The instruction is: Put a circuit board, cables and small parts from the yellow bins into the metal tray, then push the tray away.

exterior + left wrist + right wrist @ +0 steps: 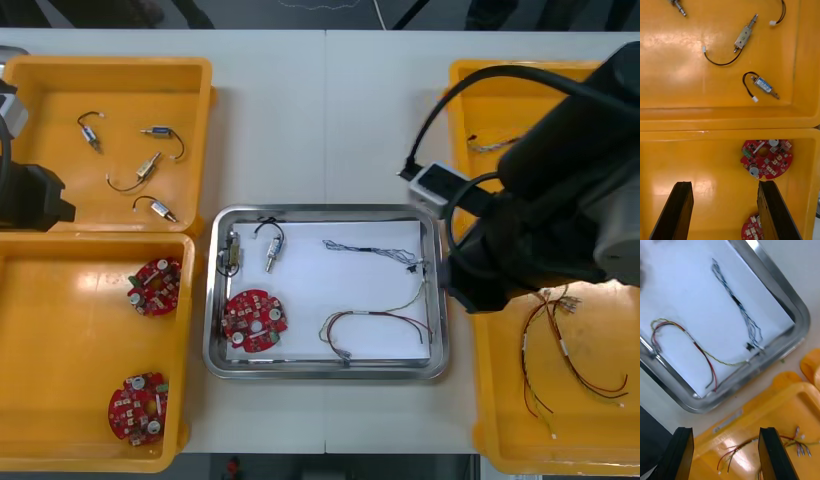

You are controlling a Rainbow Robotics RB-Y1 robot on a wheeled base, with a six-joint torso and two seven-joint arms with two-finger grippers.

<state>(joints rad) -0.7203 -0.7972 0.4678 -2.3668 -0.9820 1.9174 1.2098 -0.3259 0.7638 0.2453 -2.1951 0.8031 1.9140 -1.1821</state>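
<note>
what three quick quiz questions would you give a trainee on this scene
1. True or false: the tray holds exactly one board.
2. How many boards lie in the near left bin? A one, B two, C four.
3. Fill in: the right pincer, over the near right bin beside the tray, and the left pincer, over the near left bin, both stand ___.

Key: 1 true; 2 B; 3 open.
</note>
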